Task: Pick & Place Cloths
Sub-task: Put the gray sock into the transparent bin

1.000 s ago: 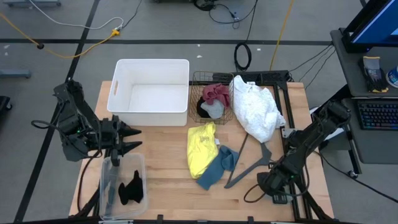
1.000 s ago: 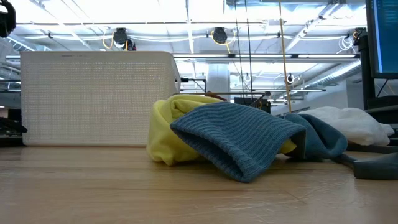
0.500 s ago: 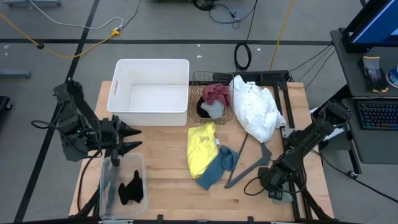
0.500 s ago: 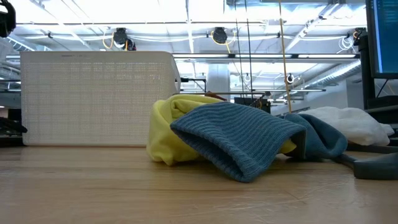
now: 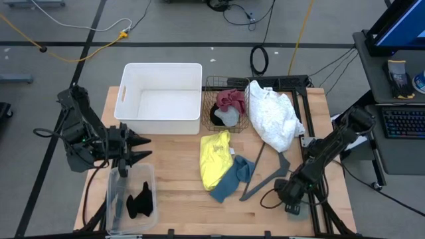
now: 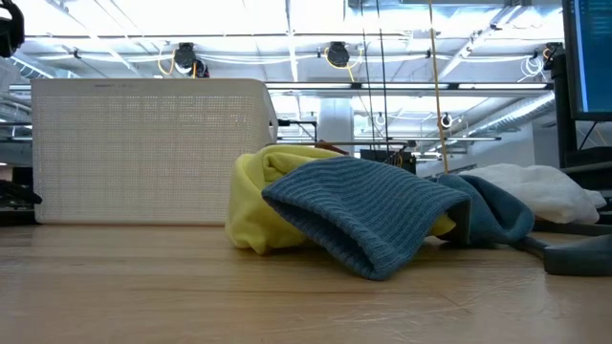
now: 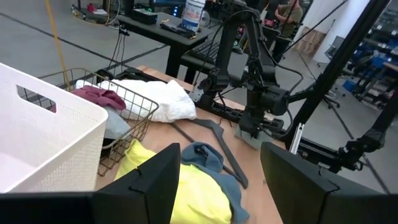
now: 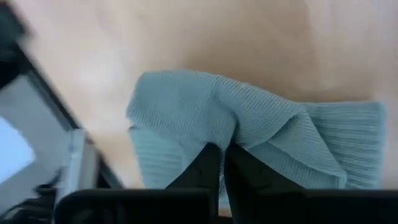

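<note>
Before you on the pale wood table (image 5: 179, 199): a yellow cloth (image 5: 214, 158) overlapped by a ribbed blue-teal cloth (image 5: 232, 178), a dark grey hanger (image 5: 265, 176) and a large white cloth (image 5: 273, 117). Your wire basket (image 5: 226, 86) holds maroon (image 5: 230, 99) and grey-green (image 5: 228, 117) pieces. The bin (image 5: 161, 99) is white; the clear tub (image 5: 130, 198) shows a black cloth (image 5: 141, 199). Both arms are dark.

Bright, even overhead light from ceiling strip lights (image 6: 287, 19), which glare white in the low view. Shadows on the bench (image 5: 179, 199) are soft. The right wrist view is blurred.
</note>
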Available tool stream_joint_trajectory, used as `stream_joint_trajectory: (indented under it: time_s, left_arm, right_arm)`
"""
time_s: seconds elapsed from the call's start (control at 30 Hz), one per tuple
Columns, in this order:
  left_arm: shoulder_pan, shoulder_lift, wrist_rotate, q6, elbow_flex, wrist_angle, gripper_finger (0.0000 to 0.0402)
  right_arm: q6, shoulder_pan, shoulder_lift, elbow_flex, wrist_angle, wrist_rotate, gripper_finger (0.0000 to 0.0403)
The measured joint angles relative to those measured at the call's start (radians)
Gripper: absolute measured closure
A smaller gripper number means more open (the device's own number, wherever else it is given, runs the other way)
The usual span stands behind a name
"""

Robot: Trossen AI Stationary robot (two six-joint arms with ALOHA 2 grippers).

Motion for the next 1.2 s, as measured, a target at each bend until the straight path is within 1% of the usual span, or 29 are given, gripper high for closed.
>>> stream_joint_trajectory:
  time_s: [0.1,0.23,0.4,0.53,0.77,0.97,1.1,1.2]
  left_arm:
    - [0.006,0.002,0.000,-0.015,0.000,0.001,0.0174]
    - [0.034,0.020,0.002,-0.013,0.000,0.021,0.0174]
    - [0.078,0.065,0.002,0.072,0.000,0.095,0.0174]
    - [0.106,0.105,0.014,0.145,0.000,0.162,0.0174]
    - [0.147,0.177,0.046,0.242,0.000,0.272,0.0174]
    - [0.187,0.235,0.047,0.312,0.000,0.362,0.0174]
    - [0.220,0.273,0.049,0.363,0.000,0.442,0.0174]
    - [0.252,0.299,0.094,0.409,0.000,0.506,0.0174]
  right_arm:
    - [-0.004,-0.016,-0.036,0.000,0.057,0.005,0.0400]
    - [-0.020,-0.054,-0.100,0.000,0.156,0.061,0.0401]
    - [-0.074,-0.117,-0.193,0.000,0.309,0.148,0.0402]
    - [-0.105,-0.172,-0.261,0.000,0.423,0.188,0.0402]
    - [-0.165,-0.273,-0.331,0.000,0.684,0.187,0.0402]
    - [-0.206,-0.369,-0.338,0.009,0.930,0.184,0.0402]
    - [-0.257,-0.437,-0.338,0.063,0.959,0.179,0.0403]
    - [-0.327,-0.488,-0.333,0.118,0.959,0.154,0.0403]
